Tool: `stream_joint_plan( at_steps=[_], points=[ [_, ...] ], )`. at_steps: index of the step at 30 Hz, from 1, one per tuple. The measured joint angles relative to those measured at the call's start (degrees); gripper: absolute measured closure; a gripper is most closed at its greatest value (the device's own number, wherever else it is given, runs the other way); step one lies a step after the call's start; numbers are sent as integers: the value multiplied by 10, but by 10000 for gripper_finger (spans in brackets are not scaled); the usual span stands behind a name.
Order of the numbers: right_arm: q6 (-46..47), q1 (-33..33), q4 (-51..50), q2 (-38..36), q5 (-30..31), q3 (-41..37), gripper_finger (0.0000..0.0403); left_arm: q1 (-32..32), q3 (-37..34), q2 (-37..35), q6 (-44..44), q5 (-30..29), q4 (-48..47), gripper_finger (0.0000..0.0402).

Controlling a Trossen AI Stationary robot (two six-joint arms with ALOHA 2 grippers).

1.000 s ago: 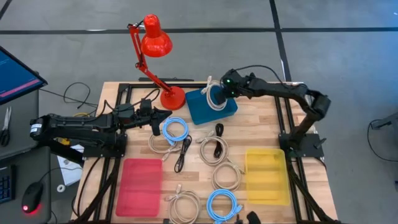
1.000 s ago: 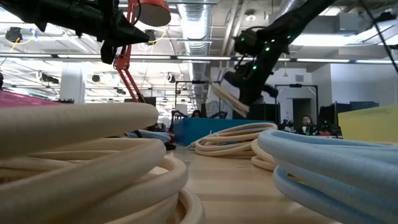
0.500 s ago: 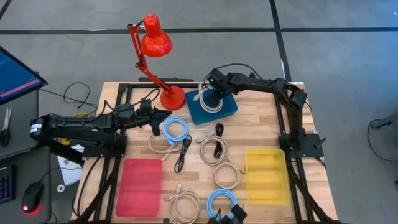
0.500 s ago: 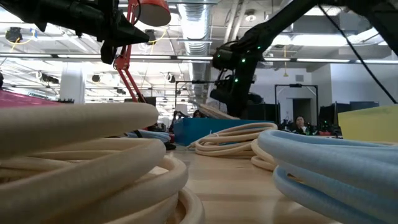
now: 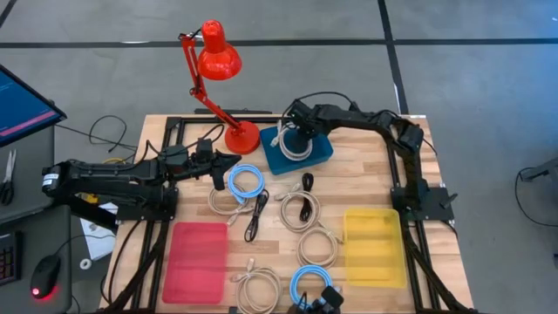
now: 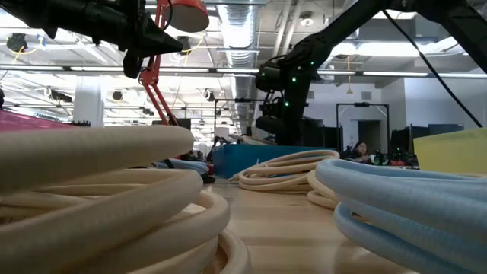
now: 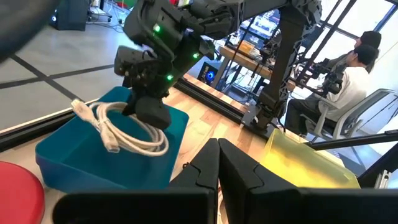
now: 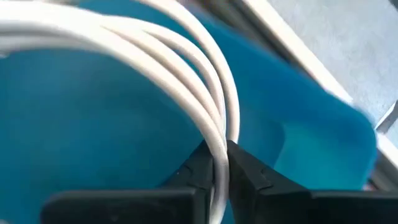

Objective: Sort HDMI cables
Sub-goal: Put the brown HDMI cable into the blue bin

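The right hand [image 5: 298,142] has come down from above the blue bin [image 5: 319,153] into it, its fingers narrow around the beige coil [image 7: 127,127] and just starting to let go, so one beige cable is nearly sorted

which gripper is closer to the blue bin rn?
Right. The right gripper is down in the blue bin, fingers around a white cable coil. The left gripper hangs shut beside the bin, over the table, empty.

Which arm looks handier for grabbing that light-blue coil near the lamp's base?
Probably the left. The left gripper hovers shut right beside the blue coil, while the right gripper is over the blue tray, fingers around a white coil.
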Motion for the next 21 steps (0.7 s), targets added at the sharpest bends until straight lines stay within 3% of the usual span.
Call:
stream_joint_plan(
  at_steps=[9,16,21],
  points=[
    [-13,-5,-9,0,-10,4,361,0,0,0,0,0,0,395],
    [-31,-1,-83,0,-29,77,365,0,0,0,0,0,0,395],
    [-44,-2,-95,0,-27,132,343,0,0,0,0,0,0,395]
  ],
)
